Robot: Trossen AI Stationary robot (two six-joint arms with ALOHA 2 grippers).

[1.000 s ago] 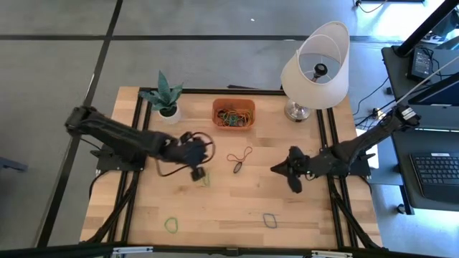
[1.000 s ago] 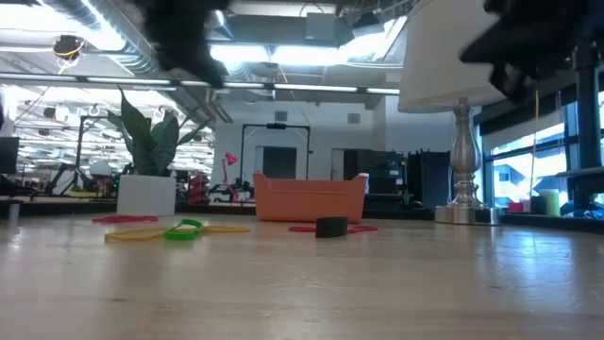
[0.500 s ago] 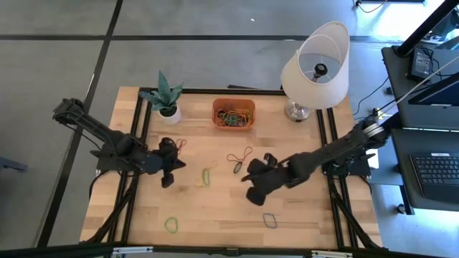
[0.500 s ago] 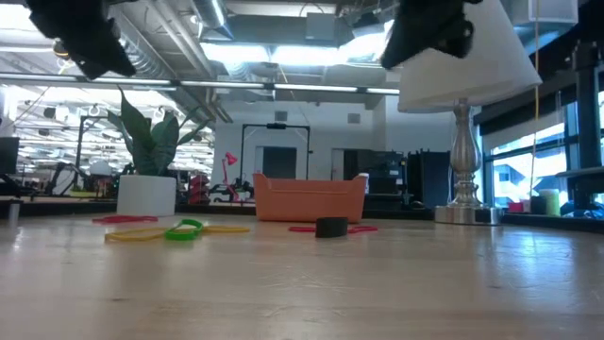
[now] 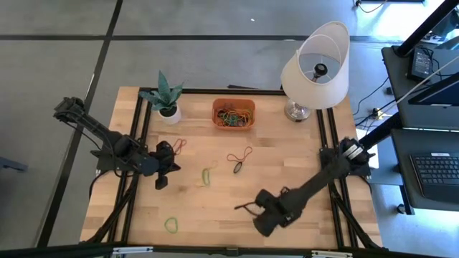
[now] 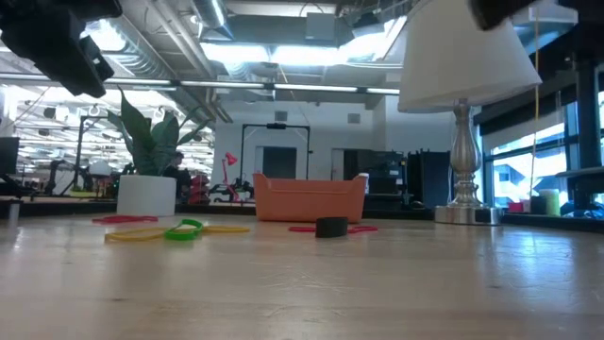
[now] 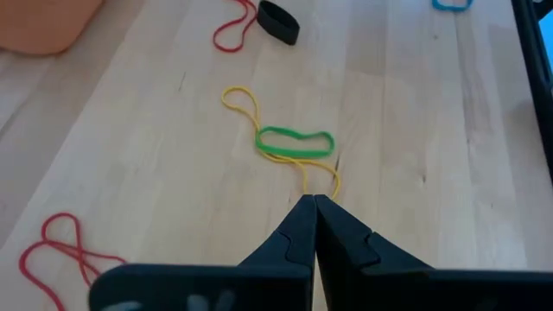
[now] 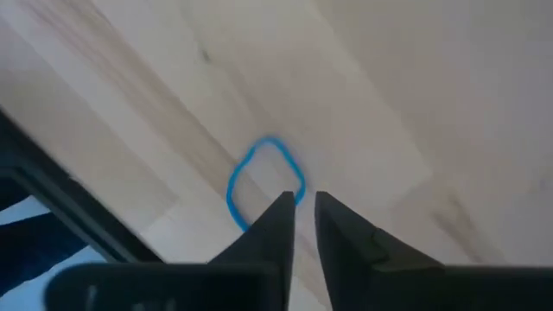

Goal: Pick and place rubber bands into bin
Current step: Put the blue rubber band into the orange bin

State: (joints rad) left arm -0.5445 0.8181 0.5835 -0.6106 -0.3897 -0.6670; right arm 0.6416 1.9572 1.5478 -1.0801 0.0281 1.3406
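My right end effector (image 8: 300, 206) hangs over the bench (image 5: 308, 172) low in the high view, right of centre, its two fingers a narrow gap apart and clamped on nothing. Just beyond the tips in my wrist view lies the blue rubber band (image 8: 263, 180), flat on the wood as an open loop. I judge it nearly weightless, soft and floppy, likely to stretch or slide sooner than lift, so I would pinch one strand of the loop, one finger inside and one outside, tips pressed to the wood. In the high view my own wrist hides it.

My left end effector (image 7: 313, 206) waits at centre left, fingers pressed together and empty. Just ahead of it the green rubber band (image 7: 295, 142) lies across the yellow rubber band (image 7: 259, 130); farther on are a thin red rubber band (image 7: 236, 26) and a black rubber band (image 7: 278, 22), with another red one (image 7: 65, 255) beside the wrist.

The bin (image 5: 234, 114) sits at top centre, already holding a tangle of bands, between the plant pot (image 5: 168, 112) and the lamp (image 5: 314, 64). A second green band (image 5: 172, 225) lies lower left. Nothing stands between me and the blue band; the lamp shade overhangs near the bin, so I judge the carry should keep to its left.
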